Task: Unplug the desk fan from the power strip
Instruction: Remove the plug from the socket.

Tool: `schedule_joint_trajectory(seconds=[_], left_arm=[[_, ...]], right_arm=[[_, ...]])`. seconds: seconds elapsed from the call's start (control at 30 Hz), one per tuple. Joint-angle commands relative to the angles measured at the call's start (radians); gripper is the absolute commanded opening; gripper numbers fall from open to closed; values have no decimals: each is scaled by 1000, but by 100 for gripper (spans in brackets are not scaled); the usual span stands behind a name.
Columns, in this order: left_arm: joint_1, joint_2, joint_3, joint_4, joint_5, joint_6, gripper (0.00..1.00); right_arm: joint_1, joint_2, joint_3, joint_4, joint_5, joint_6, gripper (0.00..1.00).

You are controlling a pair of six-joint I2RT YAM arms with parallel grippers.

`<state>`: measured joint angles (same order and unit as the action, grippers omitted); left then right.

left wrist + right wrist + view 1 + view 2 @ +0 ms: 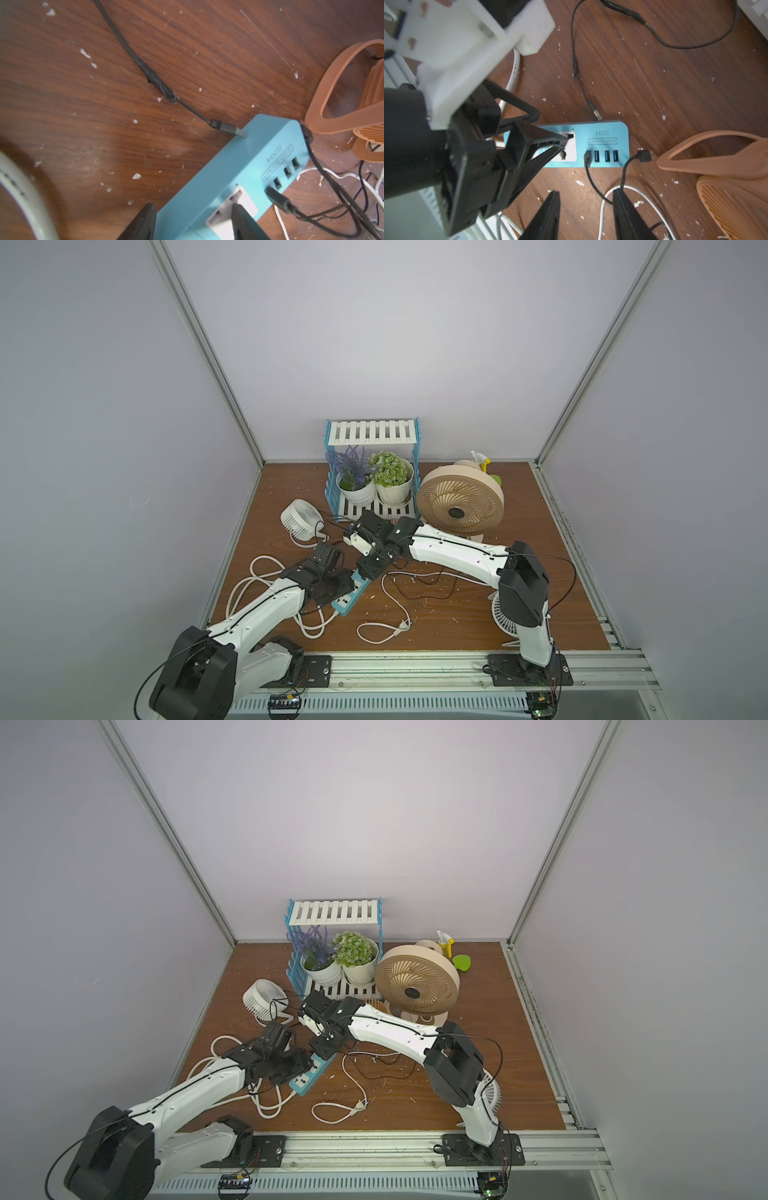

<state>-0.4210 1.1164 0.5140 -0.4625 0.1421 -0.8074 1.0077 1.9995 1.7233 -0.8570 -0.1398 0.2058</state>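
The teal power strip (348, 598) (308, 1078) (602, 129) lies on the wooden table. My left gripper (192, 220) is shut on it: one finger against its long side, the other on a white socket face (568, 152). A black USB plug (588, 159) sits in the first USB port; its cable runs off toward my right gripper (586, 207). That gripper hovers open just beside the strip, holding nothing. Two more USB plugs, one silver (597, 114) and one black (643, 155), lie loose by the strip. Which desk fan owns the plugged cable I cannot trace.
A tan fan (460, 501) (726, 193) stands right of the strip. A small white fan (301, 517) is at the left, another white fan (503, 616) under my right arm. A slatted shelf (372, 432) with two potted plants is behind. White cords (386, 628) loop nearby.
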Motion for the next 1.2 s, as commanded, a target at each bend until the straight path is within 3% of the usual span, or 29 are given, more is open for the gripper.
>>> schedule_joint_trajectory(seconds=[0.0, 0.37, 1.17], left_arm=[[-7, 10, -39, -104, -47, 7, 60], [-7, -1, -42, -107, -54, -1, 61], [-4, -30, -58, -102, -53, -20, 60]], right_arm=[[0, 25, 31, -33, -5, -10, 44], [-1, 55, 44, -27, -30, -3, 37], [-4, 75, 16, -5, -48, 8, 36]])
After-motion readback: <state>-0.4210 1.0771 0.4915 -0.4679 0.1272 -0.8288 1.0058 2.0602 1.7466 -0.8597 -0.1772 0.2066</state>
